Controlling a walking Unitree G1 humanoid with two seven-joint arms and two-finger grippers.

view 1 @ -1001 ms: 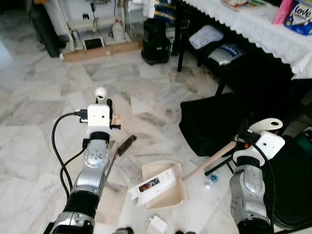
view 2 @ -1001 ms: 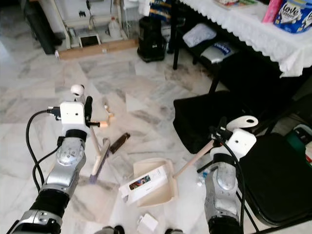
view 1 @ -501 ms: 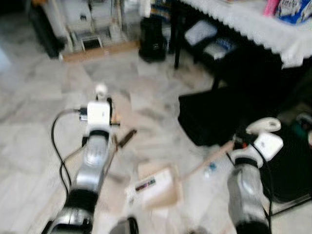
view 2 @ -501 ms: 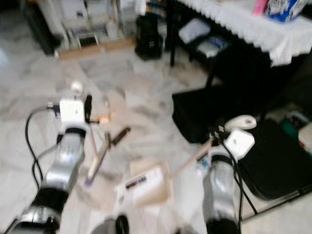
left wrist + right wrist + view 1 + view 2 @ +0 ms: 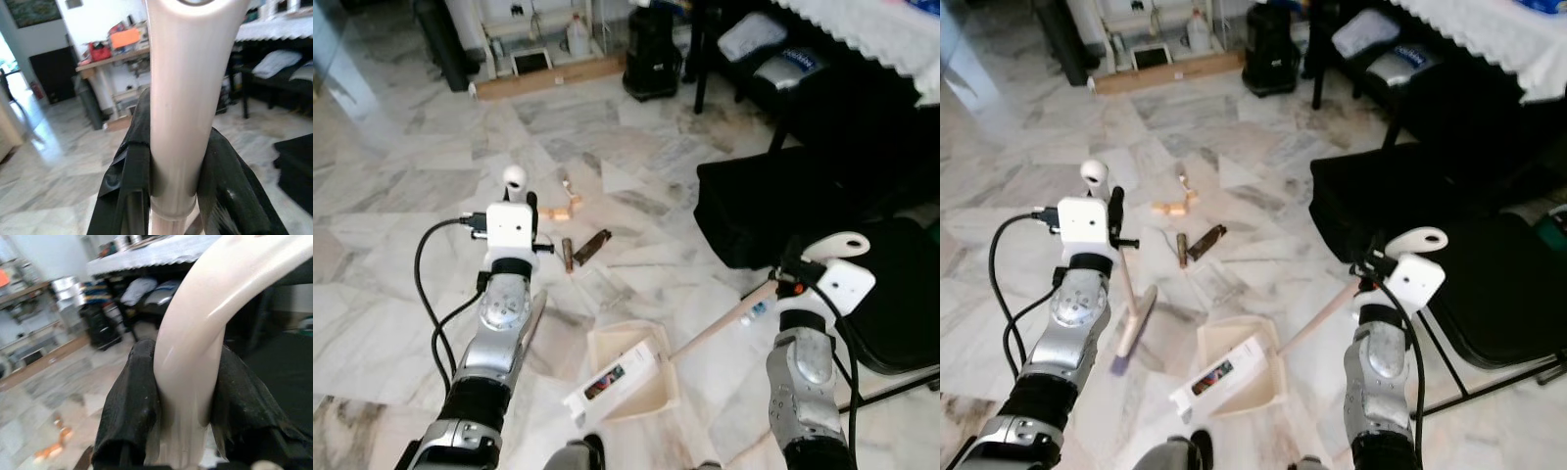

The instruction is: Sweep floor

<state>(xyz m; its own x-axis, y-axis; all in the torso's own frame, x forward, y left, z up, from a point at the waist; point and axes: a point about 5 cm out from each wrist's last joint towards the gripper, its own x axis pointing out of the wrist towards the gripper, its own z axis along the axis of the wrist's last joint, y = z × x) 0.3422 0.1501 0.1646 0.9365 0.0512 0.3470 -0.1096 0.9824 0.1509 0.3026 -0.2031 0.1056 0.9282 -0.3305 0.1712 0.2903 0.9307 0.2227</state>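
Note:
My left gripper (image 5: pixel 530 213) is shut on the pale broom handle (image 5: pixel 177 98), its black fingers (image 5: pixel 128 181) clamped on both sides. The broom head (image 5: pixel 530 324) rests on the marble floor, left of the cream dustpan (image 5: pixel 647 394). A white box (image 5: pixel 612 380) lies in the dustpan. My right gripper (image 5: pixel 790 277) is shut on the dustpan's long handle (image 5: pixel 722 320), seen up close as the curved white handle (image 5: pixel 195 323). Brown scraps (image 5: pixel 591 246) and wooden bits (image 5: pixel 562 210) lie on the floor beyond the broom.
A black bag (image 5: pixel 773 201) lies to the right, and a black folding chair (image 5: pixel 893 313) stands by my right arm. A small bottle (image 5: pixel 756 311) lies under the dustpan handle. A black bin (image 5: pixel 652 54) and a wooden plank (image 5: pixel 548 78) stand at the back.
The whole view has shifted and cleared after a blur, so the camera moved. Both grippers keep their hold, and the box stays in the dustpan.

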